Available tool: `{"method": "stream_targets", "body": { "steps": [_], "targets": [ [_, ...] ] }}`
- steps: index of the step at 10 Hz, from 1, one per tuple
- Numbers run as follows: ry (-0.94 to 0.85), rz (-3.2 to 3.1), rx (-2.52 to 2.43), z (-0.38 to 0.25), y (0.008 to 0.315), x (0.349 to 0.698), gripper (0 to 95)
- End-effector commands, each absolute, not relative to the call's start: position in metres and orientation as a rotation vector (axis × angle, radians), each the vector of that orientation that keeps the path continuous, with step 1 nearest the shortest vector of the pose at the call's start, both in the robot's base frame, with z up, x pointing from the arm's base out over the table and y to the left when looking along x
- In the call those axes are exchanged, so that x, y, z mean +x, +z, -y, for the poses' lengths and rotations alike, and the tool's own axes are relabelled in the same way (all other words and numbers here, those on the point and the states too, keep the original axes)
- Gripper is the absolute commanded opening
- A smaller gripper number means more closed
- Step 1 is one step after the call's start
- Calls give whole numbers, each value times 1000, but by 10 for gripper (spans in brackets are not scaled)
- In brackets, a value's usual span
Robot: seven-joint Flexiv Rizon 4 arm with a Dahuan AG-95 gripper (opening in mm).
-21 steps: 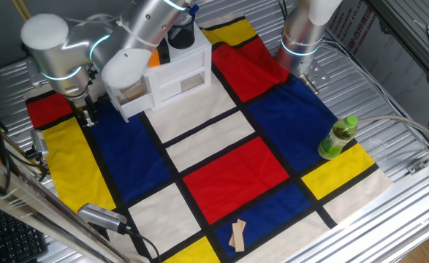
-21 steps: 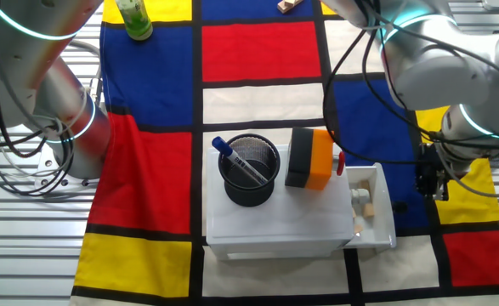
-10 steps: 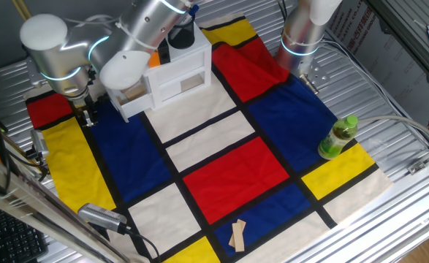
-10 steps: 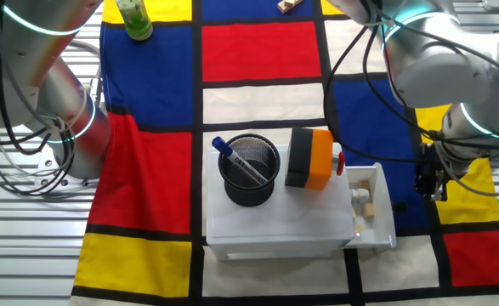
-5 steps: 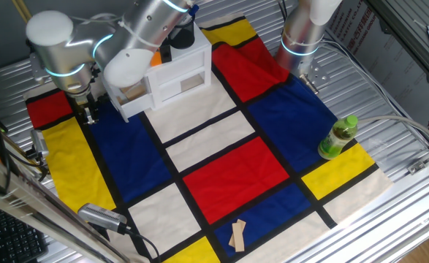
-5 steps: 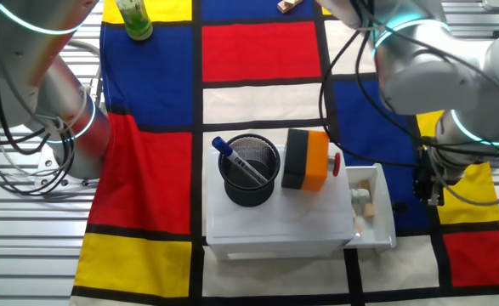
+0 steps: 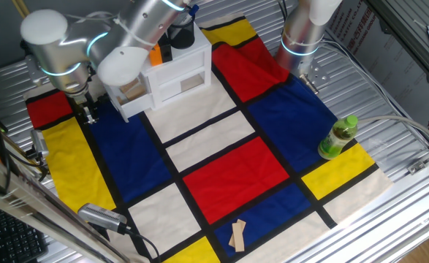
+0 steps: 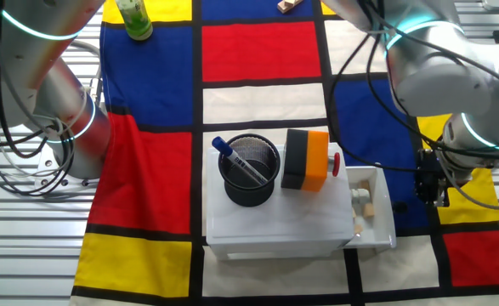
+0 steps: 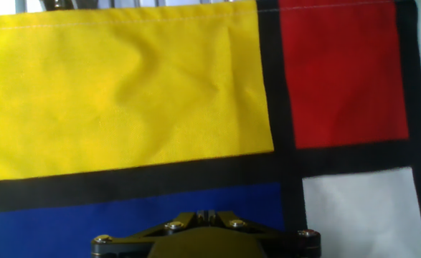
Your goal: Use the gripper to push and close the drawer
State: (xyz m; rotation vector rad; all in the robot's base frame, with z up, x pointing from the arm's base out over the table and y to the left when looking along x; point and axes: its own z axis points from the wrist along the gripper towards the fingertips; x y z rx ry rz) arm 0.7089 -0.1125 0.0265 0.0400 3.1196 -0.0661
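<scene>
The drawer [image 8: 375, 209] stands pulled out of the right end of the white mini cabinet [image 8: 275, 223], with tan wooden pieces inside. In one fixed view the drawer [image 7: 129, 100] shows at the cabinet's left end, partly behind the arm's white elbow. My gripper [image 8: 430, 190] hangs just right of the drawer, a small gap apart, low over the cloth. It is the black tip [image 7: 89, 115] under the cyan ring. The hand view shows the gripper [image 9: 205, 214] with its fingers together and nothing between them, pointing down at the yellow, red, blue and white cloth.
A black mesh cup with a pen [image 8: 249, 171] and an orange-and-black block [image 8: 309, 159] sit on the cabinet. The second silver arm [image 7: 305, 31] stands behind. A green bottle [image 7: 338, 137] and wooden pieces [image 7: 237, 235] lie far off. Cables hang near my arm.
My arm swayed slightly toward the drawer half a second ago and has drifted back a little. The gripper stays beside the drawer, which has not moved.
</scene>
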Motion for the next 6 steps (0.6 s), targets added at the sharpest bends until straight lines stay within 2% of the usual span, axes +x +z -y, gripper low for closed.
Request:
{"method": "stream_targets", "body": {
  "steps": [1,6],
  "targets": [
    [-73,-3121,31,115,28,706,0],
    [-64,-3128,-23,131,34,704,0]
  ]
}}
